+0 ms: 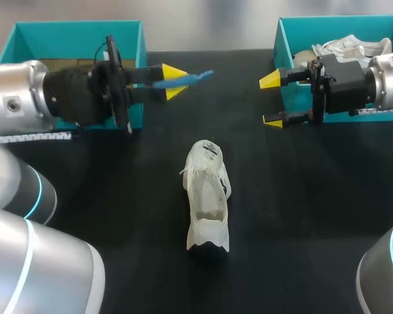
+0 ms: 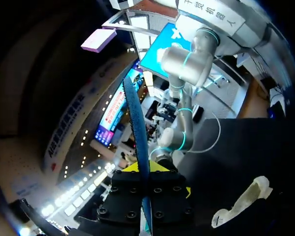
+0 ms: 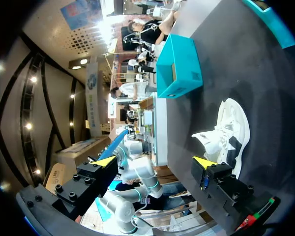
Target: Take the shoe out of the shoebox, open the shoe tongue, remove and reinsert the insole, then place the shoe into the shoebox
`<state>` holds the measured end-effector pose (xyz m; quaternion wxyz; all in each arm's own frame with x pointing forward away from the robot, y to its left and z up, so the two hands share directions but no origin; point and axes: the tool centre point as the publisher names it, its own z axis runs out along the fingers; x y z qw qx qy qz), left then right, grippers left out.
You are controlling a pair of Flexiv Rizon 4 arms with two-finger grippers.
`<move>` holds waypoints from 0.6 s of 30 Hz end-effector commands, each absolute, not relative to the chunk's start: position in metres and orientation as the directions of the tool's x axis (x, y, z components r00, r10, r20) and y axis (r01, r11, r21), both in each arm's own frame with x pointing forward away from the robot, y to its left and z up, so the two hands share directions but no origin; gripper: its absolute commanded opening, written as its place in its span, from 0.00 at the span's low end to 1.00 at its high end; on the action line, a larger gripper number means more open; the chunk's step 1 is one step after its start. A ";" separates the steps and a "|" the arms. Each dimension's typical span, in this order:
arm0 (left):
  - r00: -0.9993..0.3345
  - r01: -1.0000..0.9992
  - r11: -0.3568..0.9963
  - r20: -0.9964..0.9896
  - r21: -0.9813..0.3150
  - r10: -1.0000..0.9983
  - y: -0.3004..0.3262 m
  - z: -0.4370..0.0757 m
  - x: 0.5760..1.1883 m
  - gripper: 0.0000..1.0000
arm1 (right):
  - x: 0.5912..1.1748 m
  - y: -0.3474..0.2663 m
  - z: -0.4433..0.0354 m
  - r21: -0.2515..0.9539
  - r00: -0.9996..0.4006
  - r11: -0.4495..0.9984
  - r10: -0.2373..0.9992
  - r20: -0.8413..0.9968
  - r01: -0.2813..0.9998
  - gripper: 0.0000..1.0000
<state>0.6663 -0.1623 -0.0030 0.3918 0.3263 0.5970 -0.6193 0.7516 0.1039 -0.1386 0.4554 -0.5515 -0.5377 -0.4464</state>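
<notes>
While the left gripper (image 1: 173, 82) pinches the blue insole (image 1: 198, 77) high over the bench's (image 1: 314, 216) far-left part, the white shoe (image 1: 207, 196) sits mid-bench, touched by neither arm. The right gripper (image 1: 270, 100) hovers at the far-right, fingers spread and empty. Likely hazards: the thin insole, mostly projecting past the tips, may bend or slip on reinsertion — and the unsteadied shoe may slide or tip.

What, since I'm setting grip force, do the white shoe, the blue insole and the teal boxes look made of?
The shoe: probably white fabric or mesh, matte, its upper creased and slumped. The insole: likely thin foam, matte blue, a slim bending strip in the left gripper. The left box and right box: seemingly cardboard, flat teal walls, brown inside the left.
</notes>
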 end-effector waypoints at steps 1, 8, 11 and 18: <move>-0.386 0.922 -0.001 -0.918 -0.388 -0.088 -0.165 -0.022 0.690 0.00 | 0.753 0.106 -0.139 -0.023 0.024 -0.007 0.188 0.982 1.000 1.00; -0.386 0.922 -0.011 -0.918 -0.387 -0.092 -0.165 -0.025 0.694 0.00 | 0.753 0.106 -0.139 -0.023 0.024 -0.007 0.188 0.982 1.000 1.00; -0.386 0.922 -0.011 -0.918 -0.387 -0.092 -0.165 -0.025 0.694 0.00 | 0.753 0.106 -0.139 -0.023 0.024 -0.007 0.188 0.982 1.000 1.00; -0.311 0.950 -0.008 -0.946 -0.311 -0.090 -0.168 -0.040 0.706 0.00 | 0.753 0.106 -0.139 -0.023 0.024 -0.007 0.188 0.982 1.000 1.00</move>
